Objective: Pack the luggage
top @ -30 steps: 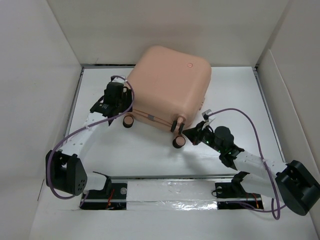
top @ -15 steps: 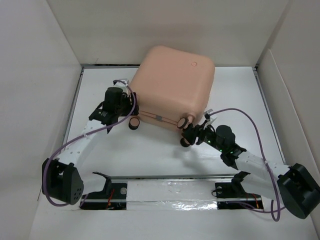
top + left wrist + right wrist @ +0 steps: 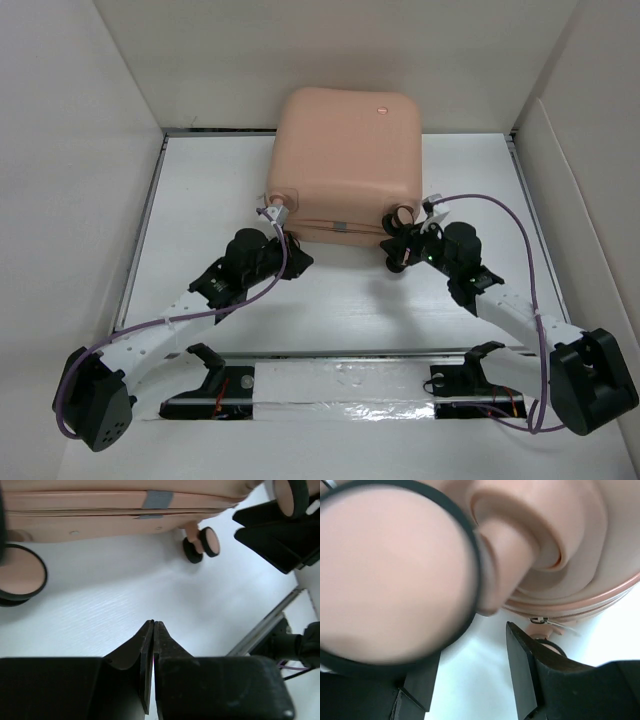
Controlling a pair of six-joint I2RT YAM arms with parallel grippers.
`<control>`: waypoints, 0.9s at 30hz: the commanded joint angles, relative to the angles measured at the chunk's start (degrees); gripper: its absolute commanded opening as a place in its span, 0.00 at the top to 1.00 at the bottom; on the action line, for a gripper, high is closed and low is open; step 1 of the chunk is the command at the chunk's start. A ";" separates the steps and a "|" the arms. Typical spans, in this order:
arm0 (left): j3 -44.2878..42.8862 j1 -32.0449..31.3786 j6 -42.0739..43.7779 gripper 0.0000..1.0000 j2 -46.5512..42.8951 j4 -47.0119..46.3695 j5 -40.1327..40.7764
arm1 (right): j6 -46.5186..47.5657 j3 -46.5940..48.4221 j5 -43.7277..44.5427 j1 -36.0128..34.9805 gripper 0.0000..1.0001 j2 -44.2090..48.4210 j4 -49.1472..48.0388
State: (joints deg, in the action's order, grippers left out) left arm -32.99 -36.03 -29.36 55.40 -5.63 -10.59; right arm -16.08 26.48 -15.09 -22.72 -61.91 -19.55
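One peach-pink luggage [image 3: 345, 150], shut, shows rounded corners and black-rimmed wheels [image 3: 202, 541].

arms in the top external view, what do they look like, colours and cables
The left arm and right arm both have white links and black joint housings, and a purple cable loops alongside each. The left end effector and right end effector each have two black wedge-shaped fingers.
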 commanded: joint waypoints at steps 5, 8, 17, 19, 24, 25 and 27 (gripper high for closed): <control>0.12 -1.94 -3.16 1.00 -1.61 -14.67 0.48 | -4.73 -12.20 1.89 0.48 0.71 6.62 -19.43; -0.23 -1.94 -3.32 1.00 -1.96 -15.20 2.76 | -5.46 -15.22 4.27 0.48 0.90 8.12 -20.35; -1.98 -2.63 -6.05 0.32 -13.55 -1.24 24.88 | -3.70 -10.66 12.98 0.48 0.51 6.90 -14.73; -3.21 -3.26 -6.14 0.17 -14.88 4.44 28.50 | -2.47 -9.70 13.51 0.48 0.47 4.45 -14.99; -10.23 -3.52 -4.65 0.12 -11.74 12.64 33.26 | 1.31 -6.44 9.39 1.63 0.46 -3.38 -19.19; -11.82 -2.48 -3.78 0.09 -10.58 15.53 33.18 | 1.22 -6.53 9.38 1.63 0.46 -4.52 -20.69; -15.69 -0.80 -0.88 0.07 -6.91 17.66 30.11 | 1.22 -6.44 9.29 2.15 0.46 -7.25 -23.76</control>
State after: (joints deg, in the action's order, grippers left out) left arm -42.89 -38.54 -33.74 45.06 6.42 18.50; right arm -16.60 17.47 -6.37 -21.56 -66.76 -35.35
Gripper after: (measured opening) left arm 0.925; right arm 0.545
